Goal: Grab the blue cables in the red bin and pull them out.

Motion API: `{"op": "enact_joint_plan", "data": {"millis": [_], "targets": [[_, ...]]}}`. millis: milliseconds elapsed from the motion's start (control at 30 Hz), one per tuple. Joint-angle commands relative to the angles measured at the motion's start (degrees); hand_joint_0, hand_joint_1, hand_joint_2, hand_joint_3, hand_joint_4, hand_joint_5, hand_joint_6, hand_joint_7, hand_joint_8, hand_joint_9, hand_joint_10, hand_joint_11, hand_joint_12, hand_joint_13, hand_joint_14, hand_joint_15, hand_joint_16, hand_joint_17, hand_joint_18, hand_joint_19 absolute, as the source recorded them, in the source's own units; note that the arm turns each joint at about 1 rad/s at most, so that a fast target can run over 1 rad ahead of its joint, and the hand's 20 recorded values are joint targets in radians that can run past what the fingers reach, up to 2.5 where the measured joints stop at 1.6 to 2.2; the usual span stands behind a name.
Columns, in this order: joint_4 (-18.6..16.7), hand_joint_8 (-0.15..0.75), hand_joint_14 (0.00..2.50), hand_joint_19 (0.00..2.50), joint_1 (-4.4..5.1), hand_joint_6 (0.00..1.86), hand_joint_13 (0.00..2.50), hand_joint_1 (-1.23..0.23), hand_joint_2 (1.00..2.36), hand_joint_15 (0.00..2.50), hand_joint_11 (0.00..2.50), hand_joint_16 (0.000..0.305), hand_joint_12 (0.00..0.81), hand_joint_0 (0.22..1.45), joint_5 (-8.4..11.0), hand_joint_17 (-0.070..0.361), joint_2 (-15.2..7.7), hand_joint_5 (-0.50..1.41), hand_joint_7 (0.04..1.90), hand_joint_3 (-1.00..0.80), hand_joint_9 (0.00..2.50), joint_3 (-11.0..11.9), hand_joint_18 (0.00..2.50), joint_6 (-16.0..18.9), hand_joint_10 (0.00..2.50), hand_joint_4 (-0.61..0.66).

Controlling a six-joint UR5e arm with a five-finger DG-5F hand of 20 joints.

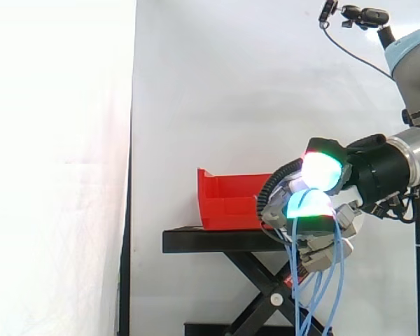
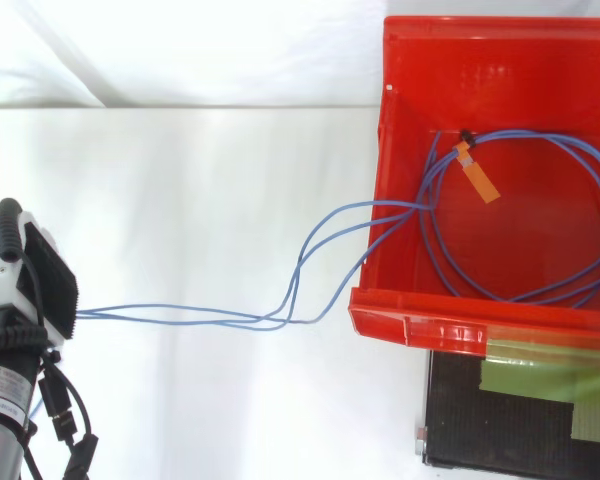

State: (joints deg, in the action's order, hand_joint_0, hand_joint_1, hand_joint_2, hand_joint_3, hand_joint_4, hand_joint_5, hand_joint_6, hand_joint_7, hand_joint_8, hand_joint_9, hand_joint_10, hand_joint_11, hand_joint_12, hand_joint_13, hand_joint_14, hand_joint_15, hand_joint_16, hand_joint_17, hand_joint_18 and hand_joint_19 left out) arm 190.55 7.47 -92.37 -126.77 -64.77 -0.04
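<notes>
**Top view, left to right**
- My hand [image 2: 40, 278]: well to the left of the red bin [image 2: 410, 322], and level with the bin's near lip.
- Blue cables [image 2: 180, 313]: a bunch of strands runs from my hand rightward to the red bin. It rises over the bin's left wall near the front corner and joins the rest inside.
- Cable remainder: most of it lies as a wide coil on the floor of the red bin, reaching across to the bin's right side.
- Orange tag [image 2: 478, 172]: inside the red bin on its left half, fixed to the coil next to a small black tie.
- Black stand [image 2: 500, 440]: under the red bin, showing beyond the bin's near lip.

**Side view, left to right**
- Red bin [image 1: 224, 203]: sits on top of the black stand [image 1: 210, 240].
- My hand [image 1: 322, 171]: just right of the red bin and at about its height.
- My fingers [image 1: 308, 205]: curled in and closed on the blue cables [image 1: 295, 280].
- Cable strands: they hang in loops from my grip to below the level of the red bin, in front of the stand's crossed legs.
</notes>
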Motion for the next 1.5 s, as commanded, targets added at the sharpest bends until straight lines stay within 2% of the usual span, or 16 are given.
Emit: {"op": "enact_joint_plan", "data": {"millis": [0,433,933,1467], "targets": [[0.0,0.284,1.13,1.43,0.0,1.32,1.15,-1.01,1.0,1.17,1.57,0.046,0.36,0.9,0.0,0.104,0.03,0.7,0.25,-1.0,1.33,0.0,1.07,0.0,0.01,0.25],[-0.17,0.274,1.13,1.43,0.09,1.38,1.15,-0.99,1.0,1.16,1.56,0.046,0.353,0.96,0.0,0.103,-0.06,0.67,0.24,-1.0,1.33,0.0,1.07,-0.09,0.01,0.2],[-4.39,0.273,1.13,1.43,0.09,1.39,1.15,-0.98,1.0,1.17,1.56,0.045,0.352,0.97,0.08,0.102,0.03,0.66,0.24,-1.0,1.31,0.0,1.07,-0.09,0.0,0.19],[-4.74,0.278,1.14,1.44,0.09,1.39,1.14,-0.98,1.0,1.17,1.55,0.045,0.351,0.97,0.08,0.101,-0.06,0.66,0.24,-1.0,1.31,0.0,1.07,-0.09,0.0,0.19]]}}
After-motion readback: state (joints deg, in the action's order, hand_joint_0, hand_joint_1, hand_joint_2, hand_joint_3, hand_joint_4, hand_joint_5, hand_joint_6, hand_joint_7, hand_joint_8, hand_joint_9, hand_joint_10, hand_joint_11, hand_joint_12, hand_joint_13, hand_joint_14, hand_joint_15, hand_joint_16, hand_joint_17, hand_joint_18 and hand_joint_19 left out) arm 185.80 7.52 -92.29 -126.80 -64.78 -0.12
